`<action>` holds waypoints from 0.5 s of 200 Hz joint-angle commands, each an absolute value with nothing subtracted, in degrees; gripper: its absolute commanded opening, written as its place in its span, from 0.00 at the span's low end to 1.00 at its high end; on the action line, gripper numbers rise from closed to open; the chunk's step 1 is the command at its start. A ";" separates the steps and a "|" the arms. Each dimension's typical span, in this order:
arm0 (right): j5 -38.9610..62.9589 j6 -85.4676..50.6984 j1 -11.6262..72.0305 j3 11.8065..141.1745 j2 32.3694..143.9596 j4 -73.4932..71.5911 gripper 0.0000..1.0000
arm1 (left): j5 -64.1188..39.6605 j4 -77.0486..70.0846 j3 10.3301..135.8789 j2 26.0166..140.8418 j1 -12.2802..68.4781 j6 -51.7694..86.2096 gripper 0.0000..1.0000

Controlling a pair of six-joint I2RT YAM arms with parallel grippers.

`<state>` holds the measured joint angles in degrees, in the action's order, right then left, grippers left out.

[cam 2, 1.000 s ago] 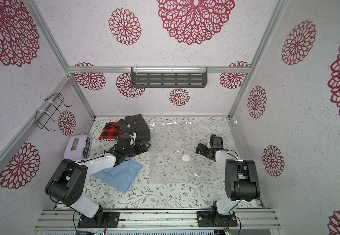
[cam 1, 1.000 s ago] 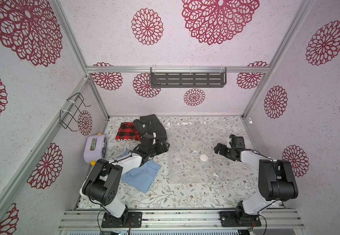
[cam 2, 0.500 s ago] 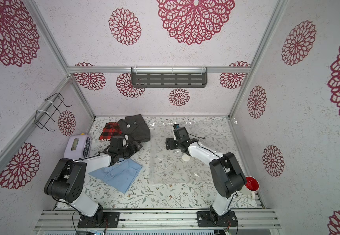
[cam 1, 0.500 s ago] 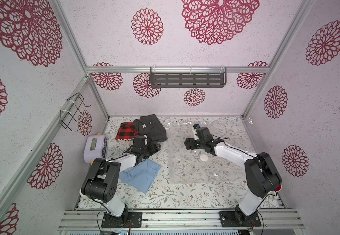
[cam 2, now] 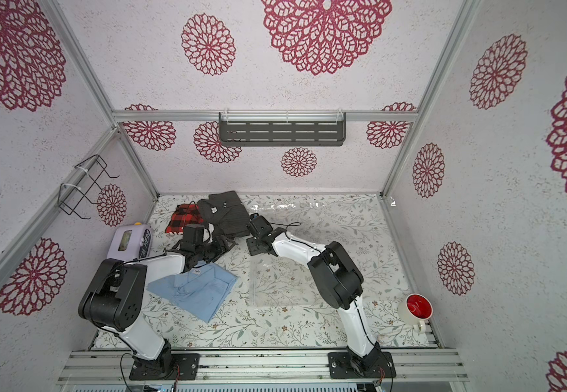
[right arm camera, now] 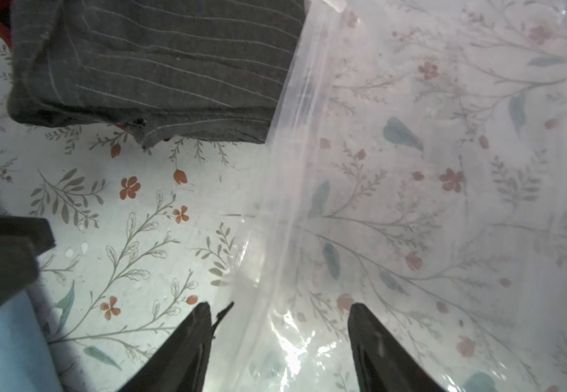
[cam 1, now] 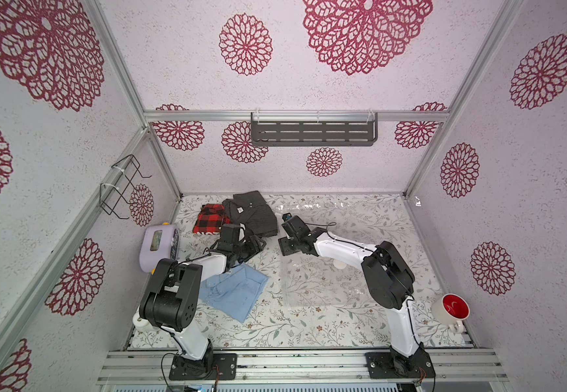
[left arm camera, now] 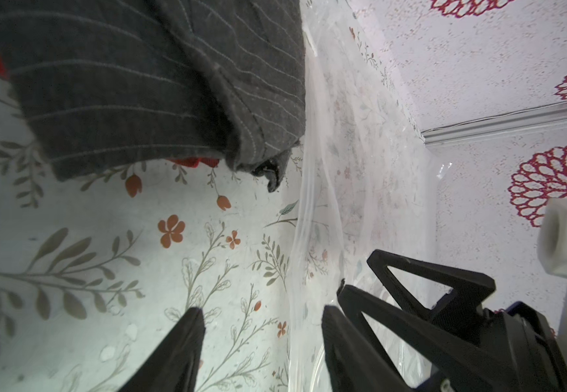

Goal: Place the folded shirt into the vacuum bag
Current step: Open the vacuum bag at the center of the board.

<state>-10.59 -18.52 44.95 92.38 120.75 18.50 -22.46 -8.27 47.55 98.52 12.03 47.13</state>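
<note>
White arms (cam 1: 343,249), black joints (cam 1: 389,275), black cables (cam 1: 323,224)

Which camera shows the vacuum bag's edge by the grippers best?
The right wrist view: the edge strip of the vacuum bag runs plainly through the frame, into the open right gripper. The left wrist view shows it foreshortened and crumpled. In both top views it is only a faint outline.

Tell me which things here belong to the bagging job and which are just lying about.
Job: vacuum bag; grey pinstriped shirt, red plaid shirt, light blue shirt (which is meant, unclear); left gripper, right gripper.
Lying about: red-lined mug, lilac appliance, wire rack, grey shelf.
</note>
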 commanded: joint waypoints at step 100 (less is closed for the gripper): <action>-24.09 -20.13 46.76 104.60 127.55 30.71 0.28 | -25.82 -11.38 48.66 102.27 11.77 48.16 0.63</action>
